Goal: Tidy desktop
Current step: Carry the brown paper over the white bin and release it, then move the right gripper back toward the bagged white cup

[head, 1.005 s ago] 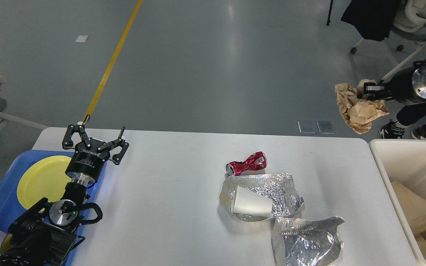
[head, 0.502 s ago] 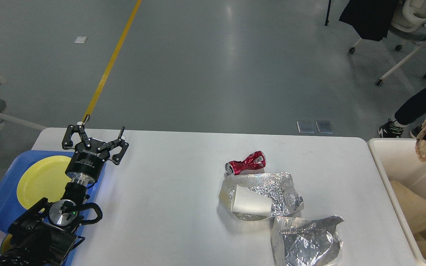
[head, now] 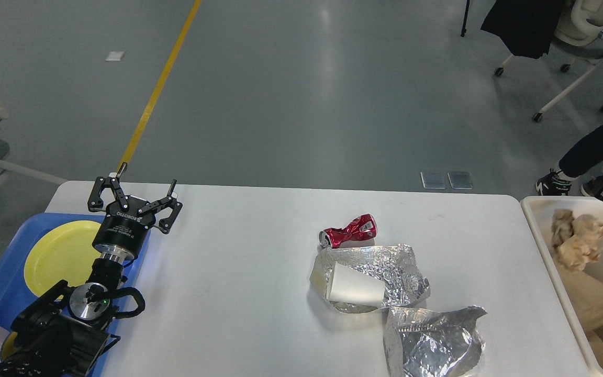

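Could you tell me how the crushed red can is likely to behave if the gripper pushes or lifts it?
The crushed red can lies on its side on the desktop, so a push may roll it unevenly on its dents. It is probably light, and its crumpled wall may give further under a squeeze.

The large, smooth white rectangular desktop with rounded corners (head: 238, 293) lies flat, spanning most of the lower view, its far edge running level across the middle.
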Motion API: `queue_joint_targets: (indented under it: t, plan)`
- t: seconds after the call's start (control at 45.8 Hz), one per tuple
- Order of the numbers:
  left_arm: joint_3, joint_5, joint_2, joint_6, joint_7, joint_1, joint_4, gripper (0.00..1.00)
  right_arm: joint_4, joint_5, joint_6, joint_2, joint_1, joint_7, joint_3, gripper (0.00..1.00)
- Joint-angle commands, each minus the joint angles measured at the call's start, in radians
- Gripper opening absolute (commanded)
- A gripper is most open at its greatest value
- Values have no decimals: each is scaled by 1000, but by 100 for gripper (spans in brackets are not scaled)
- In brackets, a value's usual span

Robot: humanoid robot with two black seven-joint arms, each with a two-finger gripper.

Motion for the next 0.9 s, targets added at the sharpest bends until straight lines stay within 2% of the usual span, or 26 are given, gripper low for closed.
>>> queue_joint_targets:
  t: [0.0, 0.328, 0.437, 0.59, 0.743, 0.874]
  plan:
    - [0, 0, 0, -1, 0, 0, 0, 100, -6, 2, -2, 19, 8, 0, 3, 100]
    - [2, 0, 0, -1, 0, 0, -2, 100, -11, 5, -3, 38, 55, 8, 3, 100]
    - [0, 0, 0, -1, 0, 0, -2, 100, 25, 7, 3, 32, 141, 10, 6, 100]
    - [0, 0, 0, -1, 0, 0, -2, 100, 284, 4, 15, 18, 378, 8, 3, 100]
    - [0, 0, 0, -1, 0, 0, -2, 100, 606, -39, 156, 25, 670, 8, -3, 100]
    - [0, 0, 0, -1, 2, 0, -2, 100, 886, -124, 176, 42, 857, 10, -1, 100]
